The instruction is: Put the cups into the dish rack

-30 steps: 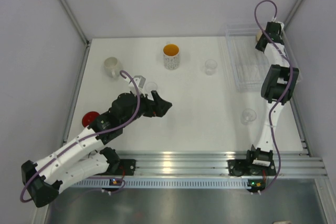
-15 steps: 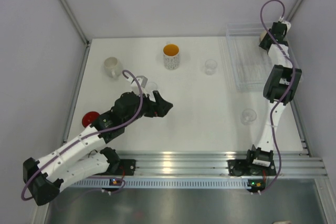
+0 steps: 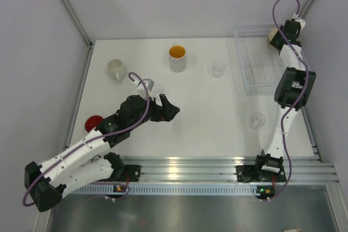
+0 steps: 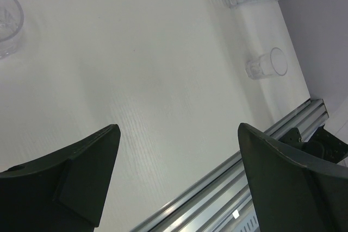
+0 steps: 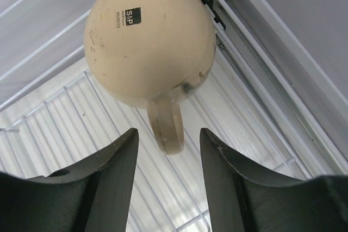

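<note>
Upside down to drain, the beige mug (image 5: 147, 36) rests in the rack (image 3: 253, 74) corner, right gripper (image 5: 168, 148) jaws parted clear of its handle; left gripper (image 4: 179, 134) jaws gape empty.

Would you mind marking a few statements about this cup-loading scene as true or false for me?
1. The beige mug lies inside the dish rack. True.
2. The right hand is clamped on that mug's handle. False: its fingers stand apart on either side of it.
3. The left hand is shut tight. False: it is open wide and empty, above the table.
4. The red cup stands on the table, outside the rack. True.
5. The speckled mug is in the rack. False: it stands on the table.
</note>
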You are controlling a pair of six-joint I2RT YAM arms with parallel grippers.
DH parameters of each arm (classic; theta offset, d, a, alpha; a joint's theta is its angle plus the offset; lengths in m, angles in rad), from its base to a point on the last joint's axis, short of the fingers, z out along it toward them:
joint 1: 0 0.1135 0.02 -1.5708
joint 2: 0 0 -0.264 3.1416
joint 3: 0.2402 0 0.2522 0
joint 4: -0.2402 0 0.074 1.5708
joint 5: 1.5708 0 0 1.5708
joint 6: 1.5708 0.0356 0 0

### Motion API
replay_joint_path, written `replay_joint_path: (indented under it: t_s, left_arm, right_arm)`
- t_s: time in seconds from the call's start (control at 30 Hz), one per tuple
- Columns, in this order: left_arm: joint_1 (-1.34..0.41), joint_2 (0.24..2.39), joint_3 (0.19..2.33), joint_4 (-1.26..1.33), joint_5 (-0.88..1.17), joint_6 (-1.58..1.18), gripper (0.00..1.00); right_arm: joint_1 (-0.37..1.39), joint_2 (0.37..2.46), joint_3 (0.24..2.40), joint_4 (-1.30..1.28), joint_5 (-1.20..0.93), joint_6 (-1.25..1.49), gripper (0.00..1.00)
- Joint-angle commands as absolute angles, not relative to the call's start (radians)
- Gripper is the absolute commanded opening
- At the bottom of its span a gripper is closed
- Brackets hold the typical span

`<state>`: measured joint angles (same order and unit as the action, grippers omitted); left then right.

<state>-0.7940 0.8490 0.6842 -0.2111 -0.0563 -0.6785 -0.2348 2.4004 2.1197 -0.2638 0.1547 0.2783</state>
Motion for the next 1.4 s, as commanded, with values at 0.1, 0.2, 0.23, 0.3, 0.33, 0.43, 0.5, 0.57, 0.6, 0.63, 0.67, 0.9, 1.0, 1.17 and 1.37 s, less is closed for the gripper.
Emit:
replay_joint_path:
  t_s: [0.1,0.2,0.23,0.3,0.33,0.43,0.5,0.57,0.6,0.63,0.67,0.9,1.0,1.17,1.37]
  left_arm:
    - [-0.798,0.825,0.729,-0.189,-0.058,-0.658,0.95]
    - [-0.798,0.812,0.75,-0.215,-0.075,-0.643,0.95]
    - [-0.798,0.808,0.755,-0.222,-0.084,-0.638,0.95]
    - [-0.798,0.807,0.773,-0.25,-0.116,-0.624,0.95]
    - [-0.798,0.807,0.778,-0.256,-0.127,-0.618,0.95]
    - [-0.798,0.807,0.804,-0.291,-0.182,-0.588,0.95]
    - [-0.798,0.814,0.822,-0.307,-0.21,-0.568,0.95]
    - [-0.796,0.821,0.847,-0.319,-0.239,-0.548,0.96]
    - [-0.796,0.827,0.856,-0.322,-0.247,-0.543,0.96]
    - [-0.796,0.833,0.864,-0.324,-0.256,-0.535,0.96]
    - [-0.796,0.838,0.877,-0.324,-0.259,-0.529,0.96]
    - [-0.795,0.908,0.934,-0.34,-0.317,-0.54,0.97]
    - [-0.79,0.956,0.978,-0.383,-0.411,-0.569,0.98]
    - [-0.724,1.014,1.038,-0.514,-0.463,-0.635,0.98]
    - [-0.488,0.996,1.034,-0.613,-0.385,-0.707,0.98]
  right_arm:
    - [-0.247,2.162,2.014,-0.305,0.109,0.394,0.54]
    - [-0.242,2.085,1.973,-0.336,0.057,0.408,0.59]
    - [-0.238,2.042,1.945,-0.354,0.048,0.408,0.62]
    - [-0.23,1.988,1.892,-0.367,0.012,0.403,0.82]
    - [-0.223,1.936,1.872,-0.373,0.008,0.405,0.92]
    - [-0.198,1.823,1.789,-0.396,-0.072,0.405,0.99]
    - [-0.172,1.76,1.74,-0.4,-0.089,0.388,0.99]
    - [-0.12,1.674,1.674,-0.417,-0.115,0.373,0.99]
    - [-0.1,1.648,1.652,-0.425,-0.124,0.361,0.99]
    - [-0.054,1.594,1.604,-0.429,-0.132,0.353,0.99]
    - [-0.026,1.565,1.574,-0.43,-0.144,0.35,0.99]
    - [0.23,1.284,1.195,-0.243,-0.206,0.42,0.99]
    - [0.32,1.214,1.082,-0.218,-0.216,0.419,0.99]
    - [0.379,1.14,0.97,-0.267,-0.145,0.379,0.99]
    - [0.379,1.028,0.87,-0.275,-0.084,0.342,0.99]
